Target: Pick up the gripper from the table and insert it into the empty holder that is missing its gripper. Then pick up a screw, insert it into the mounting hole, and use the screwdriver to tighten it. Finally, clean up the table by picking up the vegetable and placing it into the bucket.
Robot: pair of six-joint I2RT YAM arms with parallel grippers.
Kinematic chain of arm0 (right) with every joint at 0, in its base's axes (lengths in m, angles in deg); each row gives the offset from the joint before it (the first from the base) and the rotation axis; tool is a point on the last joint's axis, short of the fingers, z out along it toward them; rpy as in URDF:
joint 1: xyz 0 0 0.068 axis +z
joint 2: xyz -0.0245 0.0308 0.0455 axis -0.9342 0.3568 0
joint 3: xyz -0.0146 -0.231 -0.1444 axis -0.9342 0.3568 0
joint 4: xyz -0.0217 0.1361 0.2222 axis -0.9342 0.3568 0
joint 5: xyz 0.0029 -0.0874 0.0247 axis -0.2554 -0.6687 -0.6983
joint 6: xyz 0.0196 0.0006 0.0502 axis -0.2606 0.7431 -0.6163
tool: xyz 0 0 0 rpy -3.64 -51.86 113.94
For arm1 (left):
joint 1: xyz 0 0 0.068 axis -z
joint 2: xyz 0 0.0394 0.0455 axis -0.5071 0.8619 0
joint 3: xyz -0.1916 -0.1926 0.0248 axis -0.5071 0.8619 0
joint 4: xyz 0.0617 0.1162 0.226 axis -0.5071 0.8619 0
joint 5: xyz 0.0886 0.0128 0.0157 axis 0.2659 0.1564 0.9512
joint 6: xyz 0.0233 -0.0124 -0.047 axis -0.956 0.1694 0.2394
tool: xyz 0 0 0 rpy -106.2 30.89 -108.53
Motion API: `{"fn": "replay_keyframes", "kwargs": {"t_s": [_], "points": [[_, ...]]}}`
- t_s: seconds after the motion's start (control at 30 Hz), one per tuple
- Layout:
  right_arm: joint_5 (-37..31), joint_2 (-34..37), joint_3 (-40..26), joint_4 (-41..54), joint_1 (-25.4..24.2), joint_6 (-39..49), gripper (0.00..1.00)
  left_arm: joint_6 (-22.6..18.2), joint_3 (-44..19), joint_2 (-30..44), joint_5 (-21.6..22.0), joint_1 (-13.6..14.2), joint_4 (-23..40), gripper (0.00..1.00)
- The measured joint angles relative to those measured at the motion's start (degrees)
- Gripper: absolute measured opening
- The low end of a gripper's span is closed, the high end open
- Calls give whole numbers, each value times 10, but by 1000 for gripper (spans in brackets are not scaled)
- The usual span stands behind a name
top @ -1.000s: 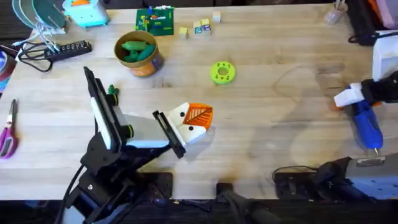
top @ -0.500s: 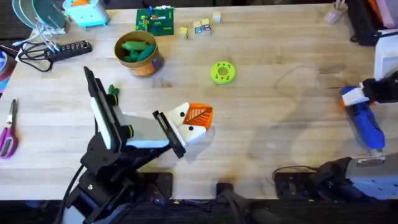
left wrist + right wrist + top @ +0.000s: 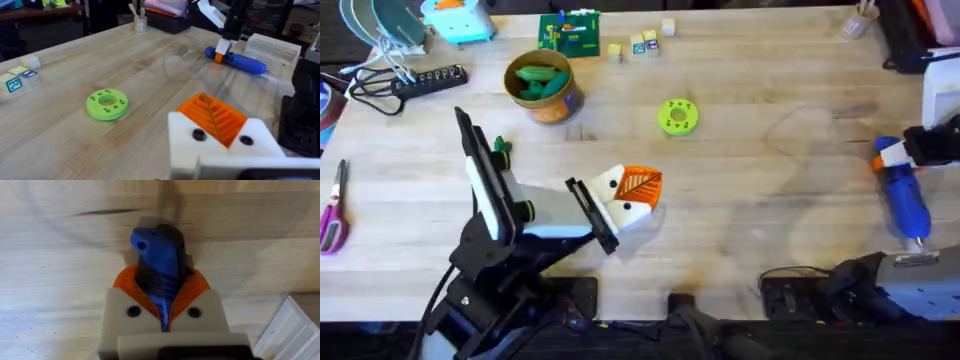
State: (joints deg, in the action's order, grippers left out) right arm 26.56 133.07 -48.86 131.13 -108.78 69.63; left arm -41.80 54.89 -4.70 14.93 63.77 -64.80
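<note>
On the bench (image 3: pixel 740 200), the bucket (image 3: pixel 544 86) stands far left, the left tool (image 3: pixel 638 198) rests near centre, pads together and holding nothing, and the right tool (image 3: pixel 892 155) clamps the screwdriver (image 3: pixel 906 202) at the right edge.

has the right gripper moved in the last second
Yes. In the overhead view the right gripper, closed around the screwdriver, has slid toward the table's right edge, farther from the green ring, which has stayed put.

Left arm folded low near own base, left gripper (image 3: pixel 638 195) pads pressed together, nothing held. Right gripper (image 3: pixel 892 156) clamped on screwdriver (image 3: pixel 906 200) at far right.
</note>
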Motion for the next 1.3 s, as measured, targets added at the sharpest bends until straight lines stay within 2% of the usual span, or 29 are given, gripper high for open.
{"fn": "replay_keyframes", "kwargs": {"t_s": [0.27,0.6,0.8,1.0,1.03,1.17,1.3], "points": [[2,-21,5,4,0,-23,23,0,0,0,0,0,0,6],[21,-174,5,-56,0,-131,23,0,0,0,0,0,0,6],[120,-258,5,-59,1,-198,23,0,0,0,0,0,0,6],[224,-348,6,-73,25,-224,23,0,0,0,0,0,0,6],[269,-401,15,-97,44,-236,23,0,0,0,0,0,0,6],[312,-473,55,-165,69,-275,23,0,0,0,0,0,0,6],[349,-546,118,-278,111,-340,23,0,0,0,0,0,0,6]]}}
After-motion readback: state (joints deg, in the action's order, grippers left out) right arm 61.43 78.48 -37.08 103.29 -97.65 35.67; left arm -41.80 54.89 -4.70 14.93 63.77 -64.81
